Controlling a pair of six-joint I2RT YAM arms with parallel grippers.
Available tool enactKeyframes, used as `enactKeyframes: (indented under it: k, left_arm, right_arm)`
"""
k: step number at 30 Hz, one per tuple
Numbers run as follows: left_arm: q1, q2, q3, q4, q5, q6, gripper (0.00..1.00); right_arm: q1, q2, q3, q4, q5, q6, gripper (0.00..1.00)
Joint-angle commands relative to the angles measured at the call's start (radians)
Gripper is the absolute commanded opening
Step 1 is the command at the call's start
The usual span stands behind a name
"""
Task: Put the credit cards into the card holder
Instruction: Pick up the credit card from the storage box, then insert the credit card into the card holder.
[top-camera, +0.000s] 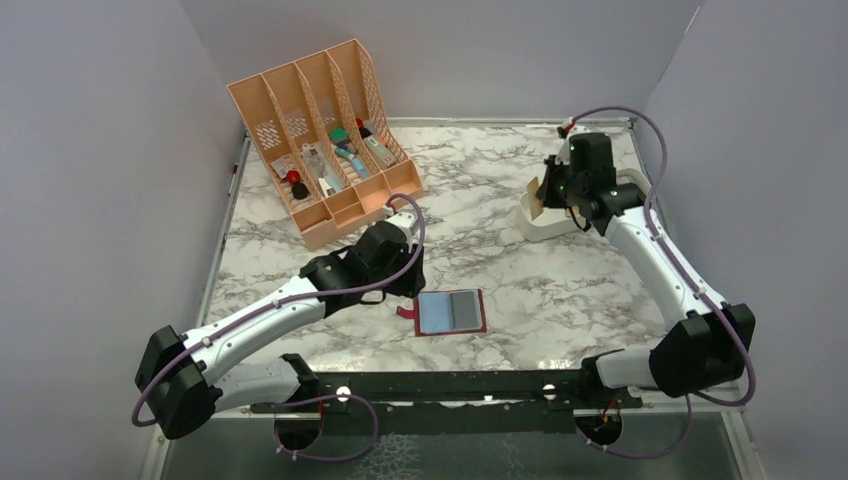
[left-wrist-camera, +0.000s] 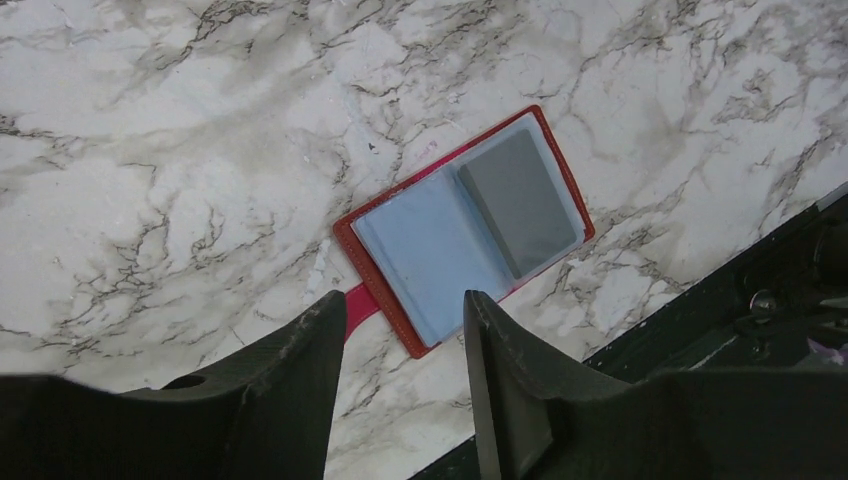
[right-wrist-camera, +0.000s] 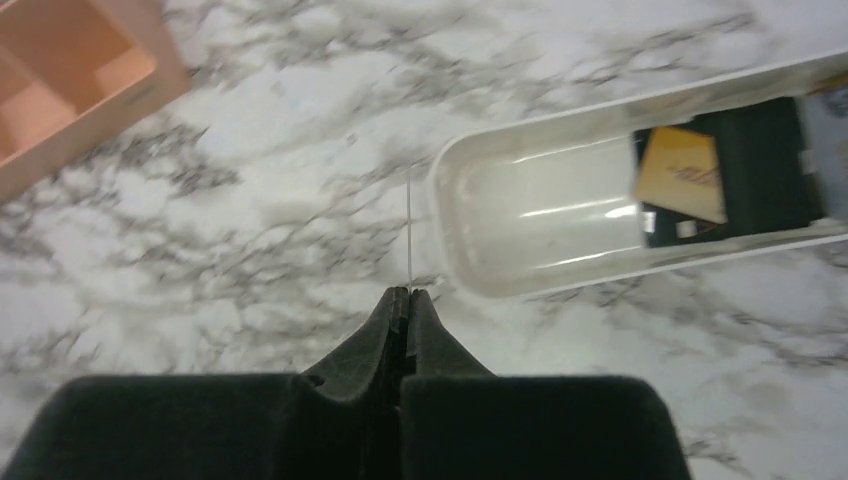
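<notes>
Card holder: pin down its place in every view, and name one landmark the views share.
Top external: the card holder lies open, low centre of the frame.
Left wrist: mid-frame, open, just beyond the left hand.
Right wrist: not in view.
Shared landmark: the marble tabletop, seen in all three.

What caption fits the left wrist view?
Left gripper open near the opened red card holder, one grey card inside.
</notes>
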Motion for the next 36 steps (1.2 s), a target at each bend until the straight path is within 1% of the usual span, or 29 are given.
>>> enactKeyframes:
  k: [1, 3, 5, 8, 11, 15, 17, 23, 27, 36]
  left_arm:
    - [0.004, 0.024, -0.032, 0.080, 0.066, -0.058, 0.42]
    - [0.007, 0.037, -0.048, 0.105, 0.080, -0.074, 0.29]
    - [0.011, 0.052, -0.072, 0.140, 0.108, -0.090, 0.20]
    - [0.017, 0.080, -0.106, 0.193, 0.147, -0.116, 0.10]
    - [0.020, 0.110, -0.132, 0.236, 0.169, -0.135, 0.01]
    - [0.031, 0.152, -0.169, 0.282, 0.175, -0.151, 0.00]
    - [0.037, 0.176, -0.193, 0.302, 0.177, -0.159, 0.00]
    - [0.054, 0.222, -0.265, 0.363, 0.187, -0.179, 0.00]
    - [0.057, 0.249, -0.290, 0.386, 0.190, -0.182, 0.00]
    - [0.058, 0.259, -0.327, 0.403, 0.198, -0.186, 0.00]
  right_arm:
    - [0.092, -0.114, -0.138, 0.097, -0.153, 0.129, 0.01]
    - [0.136, -0.167, -0.217, 0.155, -0.220, 0.193, 0.01]
    - [0.188, -0.218, -0.304, 0.217, -0.243, 0.258, 0.01]
    - [0.238, -0.287, -0.427, 0.326, -0.291, 0.360, 0.01]
    - [0.284, -0.316, -0.527, 0.419, -0.331, 0.438, 0.01]
    - [0.346, -0.323, -0.650, 0.566, -0.355, 0.538, 0.01]
    - [0.374, -0.318, -0.700, 0.619, -0.343, 0.574, 0.01]
    - [0.426, -0.254, -0.795, 0.752, -0.340, 0.620, 0.01]
    - [0.455, -0.221, -0.842, 0.803, -0.331, 0.637, 0.01]
    - [0.468, -0.148, -0.922, 0.887, -0.326, 0.640, 0.01]
